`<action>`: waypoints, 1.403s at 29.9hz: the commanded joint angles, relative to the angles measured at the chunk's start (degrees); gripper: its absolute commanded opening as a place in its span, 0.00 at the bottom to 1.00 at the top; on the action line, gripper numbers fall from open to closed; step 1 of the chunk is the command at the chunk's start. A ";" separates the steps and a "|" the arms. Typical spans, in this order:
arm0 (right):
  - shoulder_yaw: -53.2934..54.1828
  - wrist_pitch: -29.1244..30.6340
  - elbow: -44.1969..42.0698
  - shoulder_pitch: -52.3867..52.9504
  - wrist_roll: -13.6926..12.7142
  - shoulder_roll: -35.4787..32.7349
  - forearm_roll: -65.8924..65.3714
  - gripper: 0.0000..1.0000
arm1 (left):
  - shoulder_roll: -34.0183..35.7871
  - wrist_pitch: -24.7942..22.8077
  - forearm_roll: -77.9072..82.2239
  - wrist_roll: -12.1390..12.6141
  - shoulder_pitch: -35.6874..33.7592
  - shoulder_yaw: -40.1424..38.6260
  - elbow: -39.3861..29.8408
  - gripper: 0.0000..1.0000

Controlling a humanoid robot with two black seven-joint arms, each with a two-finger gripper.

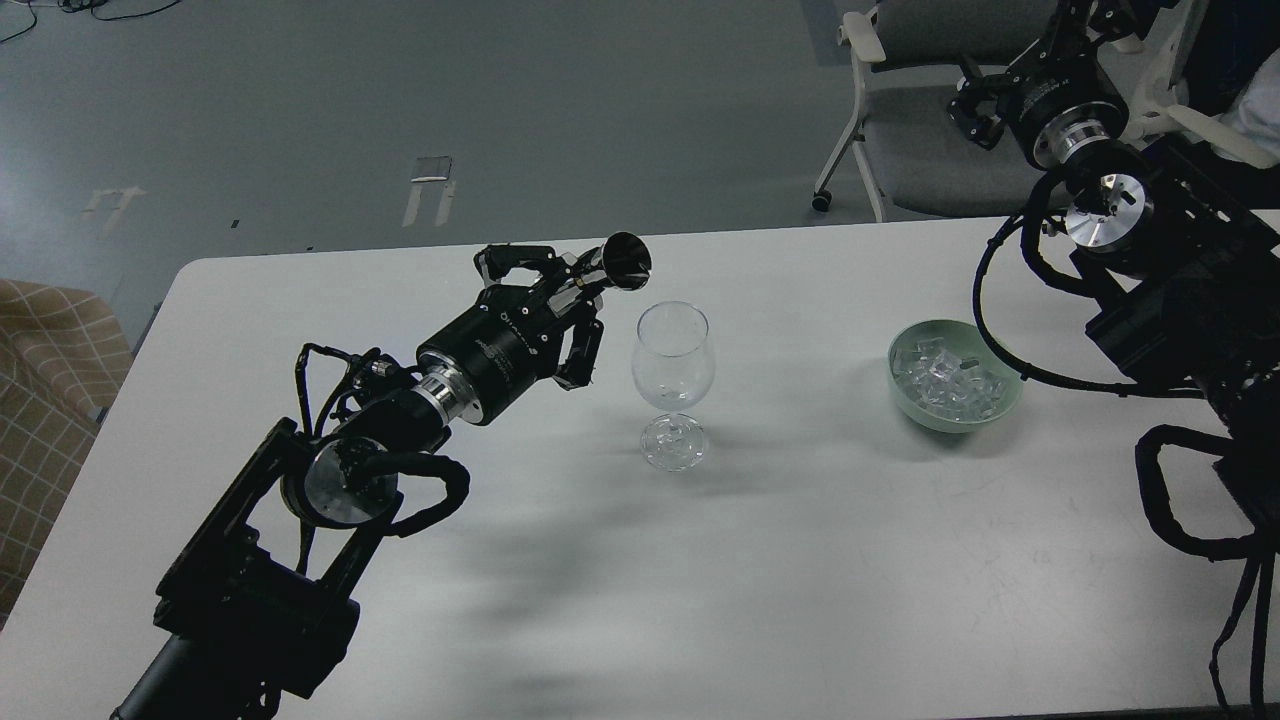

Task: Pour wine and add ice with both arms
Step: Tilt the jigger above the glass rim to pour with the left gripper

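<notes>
Wine glass (673, 380) stands beside left hand (585, 290) gripping tilted metal cup (626, 262).

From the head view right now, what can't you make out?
- Wine in the wine glass: colourless liquid, not discernible through clear glass.
- Contents of the metal cup in the left gripper: its mouth faces the camera but the interior is dark.
- Right gripper: small, dark, fingers indistinguishable.
- Ice count in the green bowl: cubes blend together.
- Right arm's base: cut off by the right edge.
</notes>
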 commanded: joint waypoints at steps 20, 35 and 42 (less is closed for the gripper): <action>0.00 -0.18 -0.07 0.82 0.02 0.44 0.00 1.00 | -0.32 -0.30 11.23 -0.24 -0.47 2.72 -1.16 0.00; 0.00 -0.10 -0.07 0.82 0.02 0.44 0.00 1.00 | -0.32 -0.39 15.37 -0.51 -0.99 2.81 -0.80 0.00; -0.09 -0.10 -0.07 0.82 -0.07 0.27 0.00 1.00 | -0.41 -0.39 17.99 -0.51 -0.99 3.16 -0.89 0.00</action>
